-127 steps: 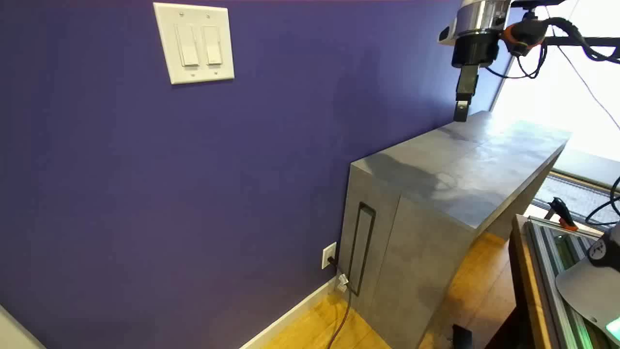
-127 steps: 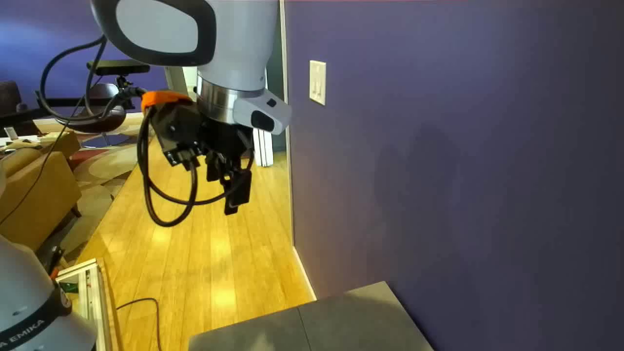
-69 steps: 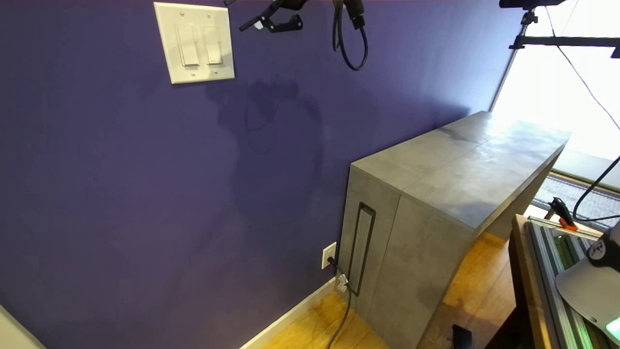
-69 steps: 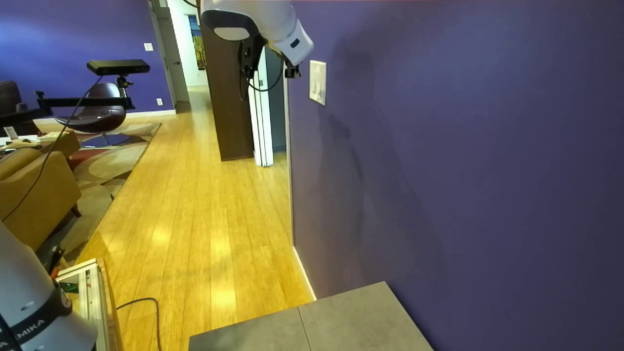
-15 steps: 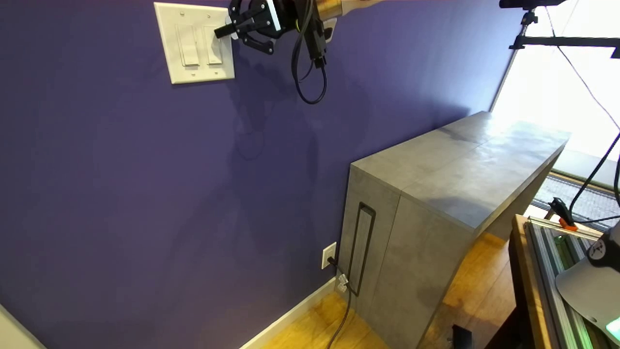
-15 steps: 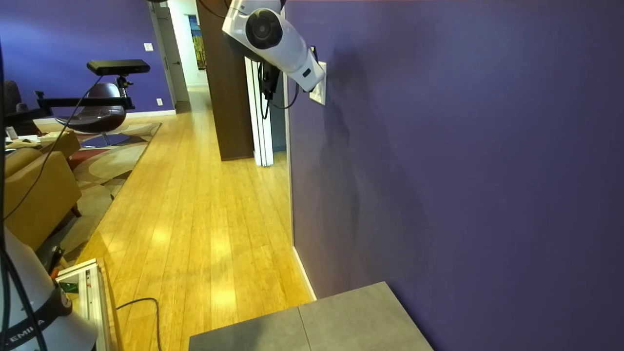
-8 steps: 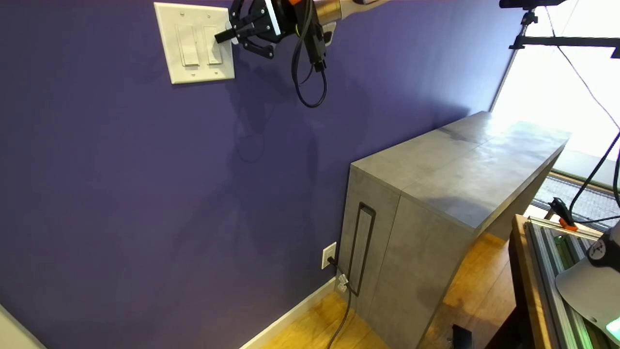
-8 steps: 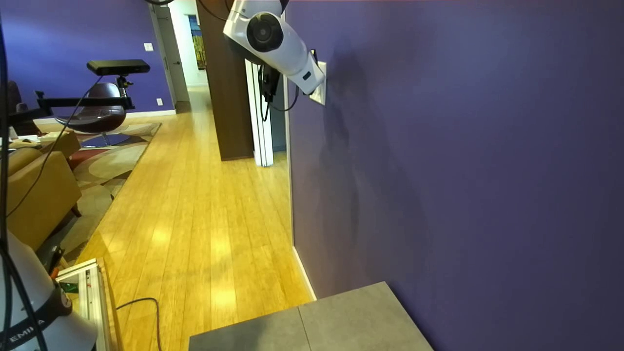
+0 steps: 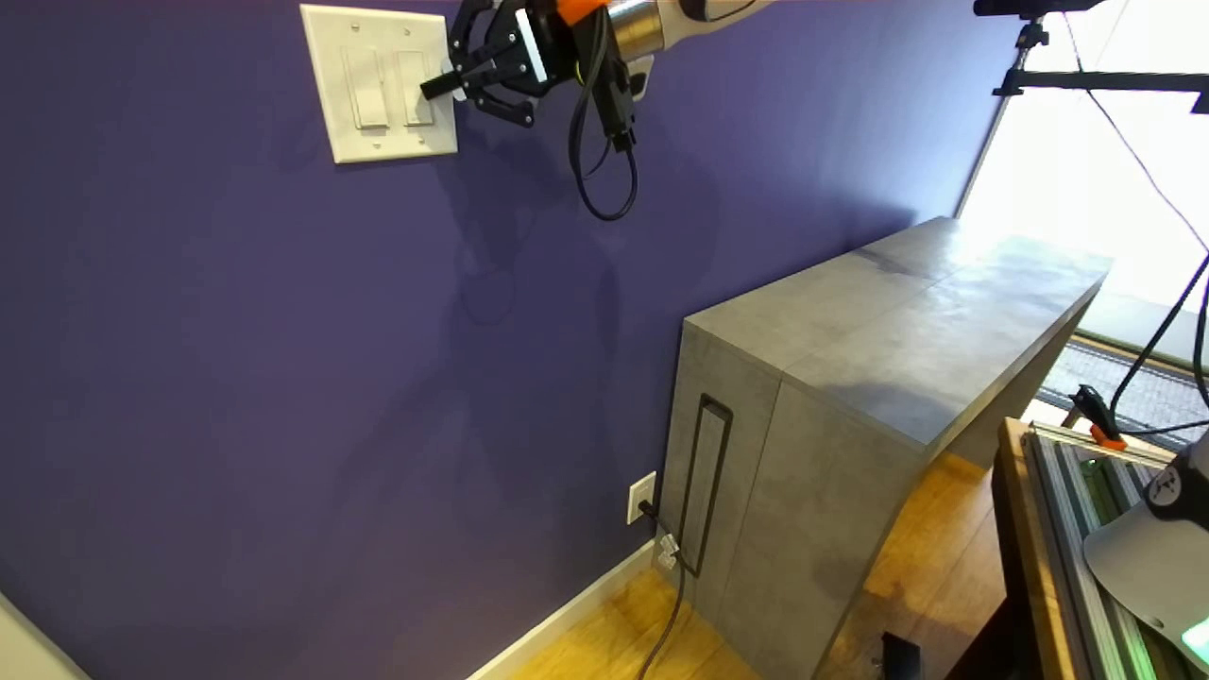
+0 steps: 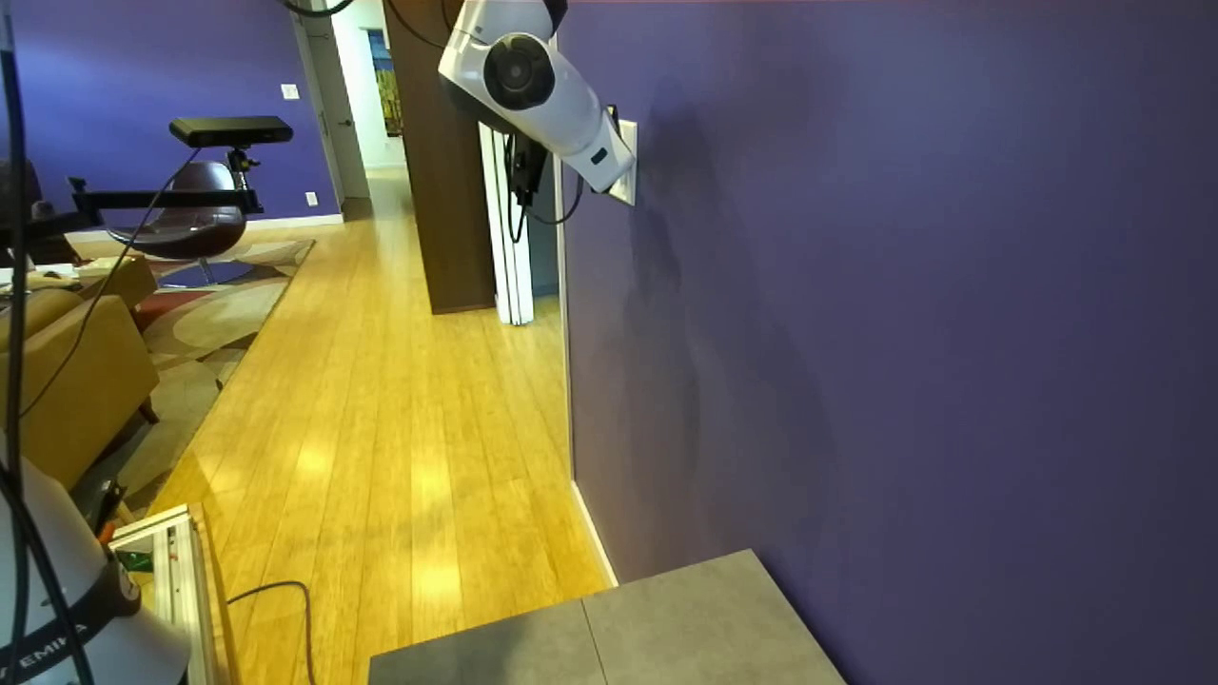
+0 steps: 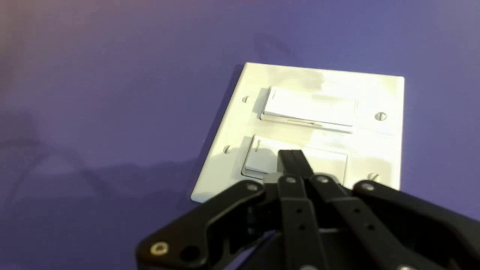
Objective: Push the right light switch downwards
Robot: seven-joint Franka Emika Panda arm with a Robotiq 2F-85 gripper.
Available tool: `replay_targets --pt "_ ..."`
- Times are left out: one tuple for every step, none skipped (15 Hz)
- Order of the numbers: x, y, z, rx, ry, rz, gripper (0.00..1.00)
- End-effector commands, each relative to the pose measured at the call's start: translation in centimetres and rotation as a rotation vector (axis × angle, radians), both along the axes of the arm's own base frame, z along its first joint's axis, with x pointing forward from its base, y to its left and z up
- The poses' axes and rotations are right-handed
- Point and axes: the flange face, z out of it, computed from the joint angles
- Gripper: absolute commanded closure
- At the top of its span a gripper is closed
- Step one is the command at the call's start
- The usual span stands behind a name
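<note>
The right light switch (image 9: pixel 417 111) is a narrow white rocker in a white double wall plate (image 9: pixel 332 123) on the purple wall. My gripper (image 9: pixel 427 90) lies across its middle, reaching in from the right, with fingertips at the rocker's face; whether they touch is hard to tell. In the wrist view the same right light switch (image 11: pixel 262 155) is the lower rocker, partly covered by my gripper (image 11: pixel 291 151), shut with nothing between its fingers. The left rocker (image 9: pixel 366 90) sits beside it. An exterior view shows the wall plate (image 10: pixel 625 186) mostly behind the arm's wrist (image 10: pixel 590 143).
Below and right, a grey desk (image 9: pixel 803 349) stands along the wall. A white outlet (image 9: pixel 641 496) with a plugged cord is low beside it. A wooden bench with metal rails (image 9: pixel 1048 529) carries the arm's base. A cable loop (image 9: pixel 604 203) hangs under the gripper.
Earlier the gripper hung over the desk, then came up to the wall plate. During the last second its tips have slid slightly downward along the right rocker, staying shut.
</note>
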Motion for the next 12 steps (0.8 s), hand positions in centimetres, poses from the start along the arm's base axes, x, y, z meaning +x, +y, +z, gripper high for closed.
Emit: replay_targets --pt "0.7 -0.2 -1.1 0.012 0.017 -0.013 1.00" --pt "0.7 -0.2 -1.1 0.012 0.017 -0.013 1.00" --pt "0.7 -0.2 -0.9 0.013 0.014 -0.015 1.00" --pt "0.7 -0.3 -0.8 0.013 0.012 -0.015 1.00" --pt "0.6 -0.3 -0.6 0.014 0.009 -0.016 1.00" --pt "0.5 -0.4 -0.2 0.017 0.002 -0.017 1.00" --pt "0.4 -0.5 0.2 0.017 -0.003 -0.017 1.00" --pt "0.1 -0.5 0.7 0.023 0.003 -0.007 1.00" --pt "-0.2 -0.6 0.9 0.018 0.011 -0.002 1.00" --pt "-0.7 -0.6 1.3 0.013 0.025 0.006 1.00" --pt "-1.1 -0.8 1.8 -0.002 0.033 0.005 1.00" --pt "-1.5 -1.1 2.4 -0.010 0.050 0.010 1.00"
